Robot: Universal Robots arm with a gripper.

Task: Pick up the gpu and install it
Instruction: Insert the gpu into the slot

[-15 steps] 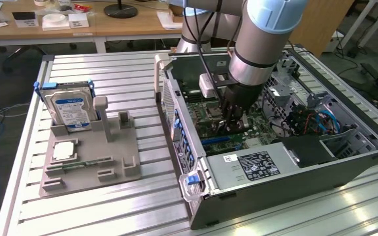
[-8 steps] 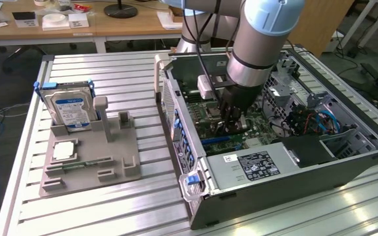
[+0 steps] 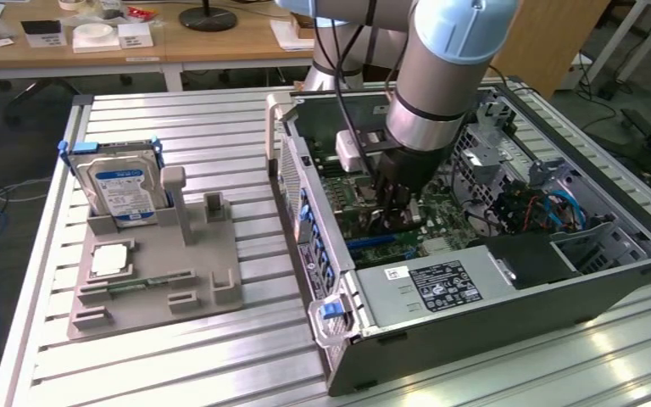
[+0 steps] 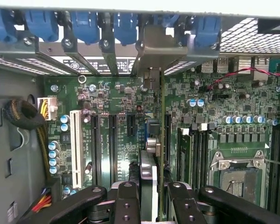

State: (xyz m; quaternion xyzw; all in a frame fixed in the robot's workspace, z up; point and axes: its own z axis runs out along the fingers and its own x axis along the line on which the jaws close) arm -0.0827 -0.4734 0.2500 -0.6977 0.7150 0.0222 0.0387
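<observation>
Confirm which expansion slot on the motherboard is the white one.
The long slot beside the black-sleeved cable bundle, farthest from the gpu in the tool. The other slots are black.

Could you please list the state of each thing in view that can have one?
gpu: held edge-on, upright over the motherboard slots, bracket at the rear slot openings.
gripper: shut on the gpu, down inside the case.
computer case: lying on its side, open.
hard drive: standing upright in the grey holder.
CPU socket: empty.
</observation>
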